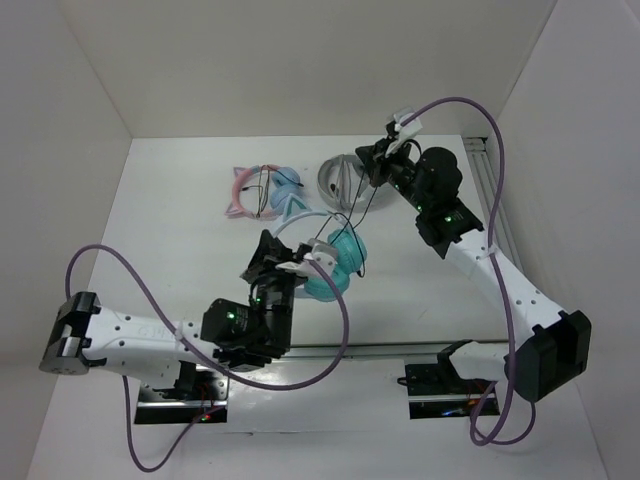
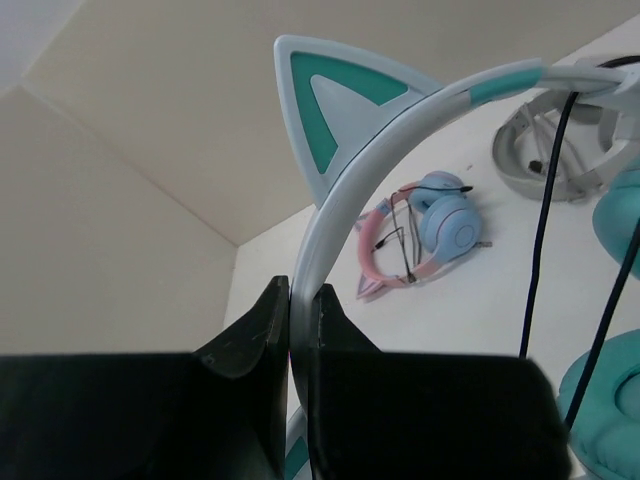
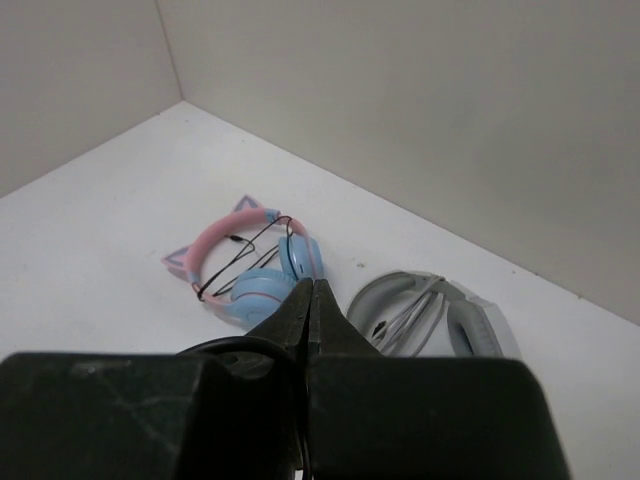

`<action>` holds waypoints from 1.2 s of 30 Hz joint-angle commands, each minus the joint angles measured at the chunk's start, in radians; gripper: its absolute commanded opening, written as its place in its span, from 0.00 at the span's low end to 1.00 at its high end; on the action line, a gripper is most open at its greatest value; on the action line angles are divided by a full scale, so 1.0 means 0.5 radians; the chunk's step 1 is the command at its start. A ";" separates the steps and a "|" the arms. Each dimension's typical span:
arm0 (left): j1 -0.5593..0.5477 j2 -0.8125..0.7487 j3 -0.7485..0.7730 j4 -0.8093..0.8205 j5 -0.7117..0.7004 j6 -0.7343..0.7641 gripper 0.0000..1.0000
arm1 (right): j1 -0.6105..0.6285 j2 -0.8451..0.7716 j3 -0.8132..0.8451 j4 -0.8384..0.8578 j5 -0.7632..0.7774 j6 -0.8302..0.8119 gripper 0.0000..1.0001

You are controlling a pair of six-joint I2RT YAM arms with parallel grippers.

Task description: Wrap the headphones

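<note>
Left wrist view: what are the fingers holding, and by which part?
The headphones, pinched by the white-and-teal headband just below a cat ear.

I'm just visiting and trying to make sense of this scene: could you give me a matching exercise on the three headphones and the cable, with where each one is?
1 teal headphones
2 pink headphones
3 grey headphones
4 cable

A lying at the back, farthest left
B headband clamped in left gripper
C pinched in right gripper
D lying beside right gripper

Pairs: 1-B, 2-A, 3-D, 4-C
</note>
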 commanded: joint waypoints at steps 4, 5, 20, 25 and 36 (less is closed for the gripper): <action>0.181 0.244 0.163 1.006 0.066 0.651 0.00 | -0.193 -0.019 0.088 0.227 -0.098 0.166 0.00; 0.181 0.244 0.191 1.126 0.105 0.711 0.00 | -0.215 -0.019 0.063 0.228 -0.099 0.166 0.00; 1.169 0.189 0.968 -3.119 1.482 -2.835 0.00 | -0.237 0.057 0.139 0.228 -0.136 0.200 0.00; 1.264 0.130 0.866 -3.211 1.948 -2.804 0.00 | -0.237 0.121 0.186 0.228 -0.178 0.182 0.00; 1.243 -0.099 0.768 -3.441 1.995 -2.847 0.00 | -0.255 0.201 0.198 0.206 -0.172 0.123 0.00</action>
